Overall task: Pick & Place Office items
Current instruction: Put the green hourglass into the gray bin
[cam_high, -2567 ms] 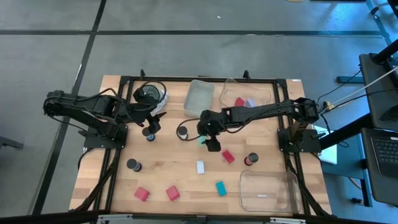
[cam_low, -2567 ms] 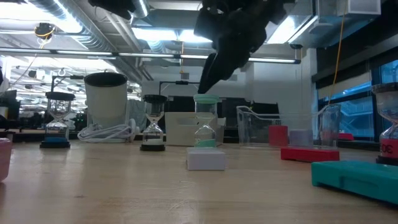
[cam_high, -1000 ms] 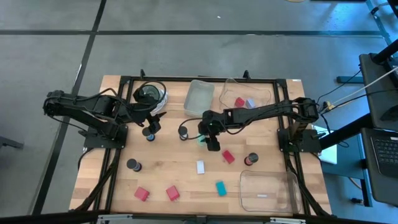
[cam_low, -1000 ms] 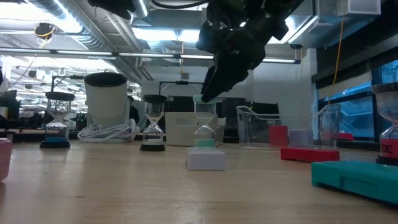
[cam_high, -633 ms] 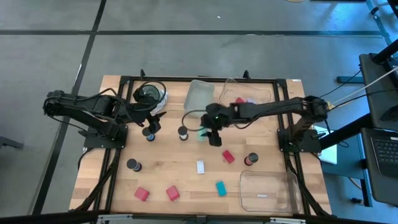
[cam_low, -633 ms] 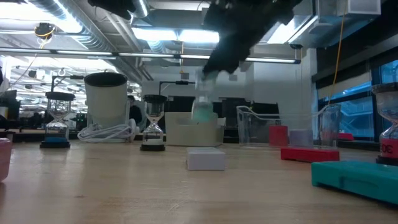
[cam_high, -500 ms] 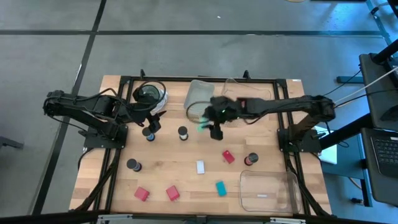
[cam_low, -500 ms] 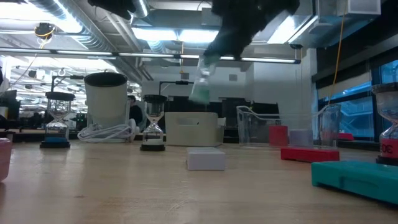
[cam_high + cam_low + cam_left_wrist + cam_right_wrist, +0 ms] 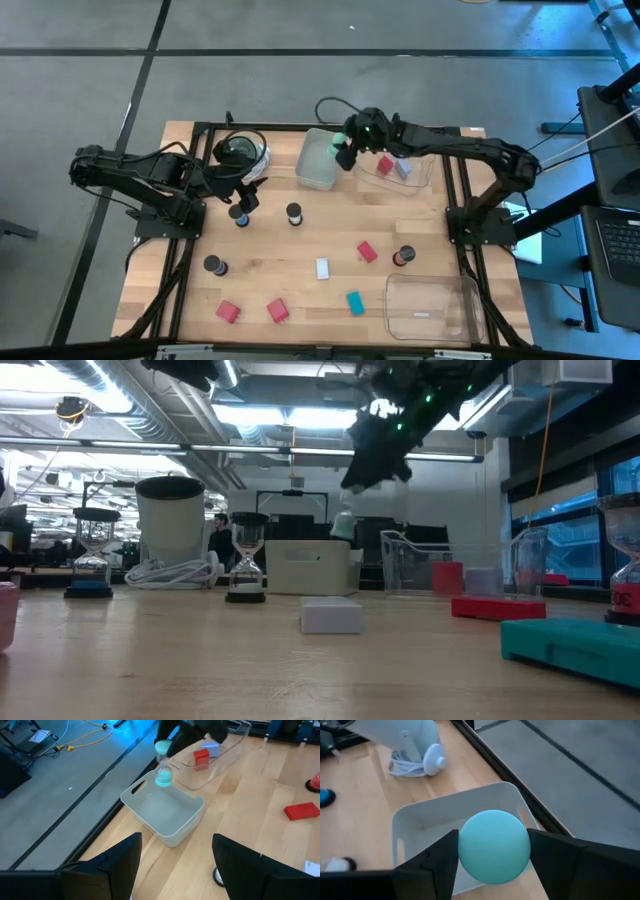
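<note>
The teal-capped hourglass (image 9: 493, 846) is kept clenched between the fingers of the right claw (image 9: 346, 152) directly above the white bin (image 9: 316, 160), apparently for release into it, while the left claw (image 9: 247, 196), gaping and empty, is parked beside that bin over the bench (image 9: 300, 250).

Both arms are matte black, chunky jointed segments with black cables looping off them. The right arm (image 9: 455, 152) has a little green light glowing near its wrist. The left arm (image 9: 140, 178) looks the same, and its fingers (image 9: 120, 862) are flat, wide black paddles.
</note>
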